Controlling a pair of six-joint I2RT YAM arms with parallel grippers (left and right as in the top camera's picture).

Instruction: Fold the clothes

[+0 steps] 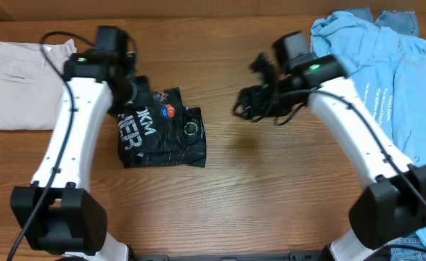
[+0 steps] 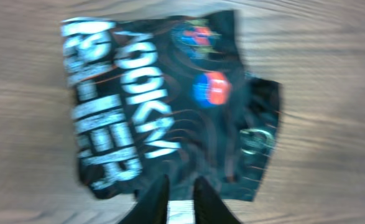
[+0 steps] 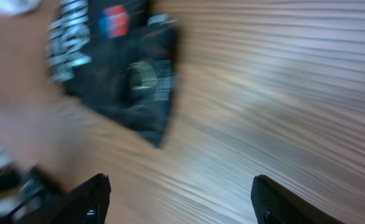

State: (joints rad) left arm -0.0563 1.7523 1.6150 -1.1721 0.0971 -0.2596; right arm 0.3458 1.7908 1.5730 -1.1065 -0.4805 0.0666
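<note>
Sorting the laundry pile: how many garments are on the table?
3, perhaps more: a folded black shirt at centre-left, a beige garment far left, and a light blue heap at right that may hold several.

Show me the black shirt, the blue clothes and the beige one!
black sports shirt (image 1: 162, 134), overhead view, middle of the folded bundle.
light blue clothes (image 1: 376, 54), overhead view, middle of the pile.
beige garment (image 1: 17, 83), overhead view, its centre.

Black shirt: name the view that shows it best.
Left wrist: the folded black shirt lies mid-frame, lettering and logos readable despite blur. Overhead shows it small, its left edge under the left arm. Right wrist catches only a blurred corner.
</note>
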